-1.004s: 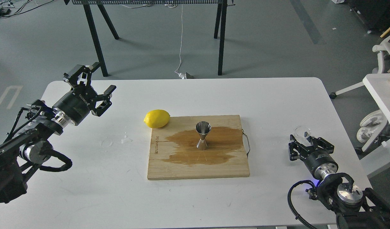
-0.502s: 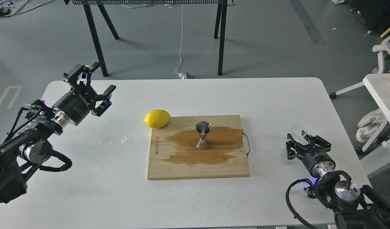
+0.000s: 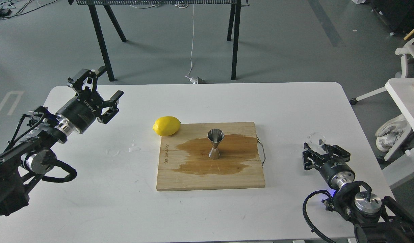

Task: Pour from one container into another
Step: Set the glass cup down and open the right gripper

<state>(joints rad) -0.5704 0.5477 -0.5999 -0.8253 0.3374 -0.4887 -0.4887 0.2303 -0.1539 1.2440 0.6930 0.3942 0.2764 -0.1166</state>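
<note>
The steel jigger [image 3: 215,144] stands upright in the middle of the wooden board [image 3: 210,175], inside a dark wet stain. The small clear cup [image 3: 316,138] is on the white table [image 3: 207,101] at the right, well off the board. My right gripper [image 3: 320,147] comes up from the lower right and is open at the cup, whose rim shows just past the fingers. Far to the left, my left gripper [image 3: 104,84] hangs open above the table's left end with nothing between its fingers.
A yellow lemon [image 3: 166,126] lies at the board's back left corner. Small water drops [image 3: 134,147] sit on the table left of the board. A wire handle [image 3: 262,153] sticks out from the board's right edge. A white chair [image 3: 401,111] stands right of the table.
My right gripper has shifted a little left and towards me, and the clear cup has moved with it. The left arm, jigger and lemon have not moved.
</note>
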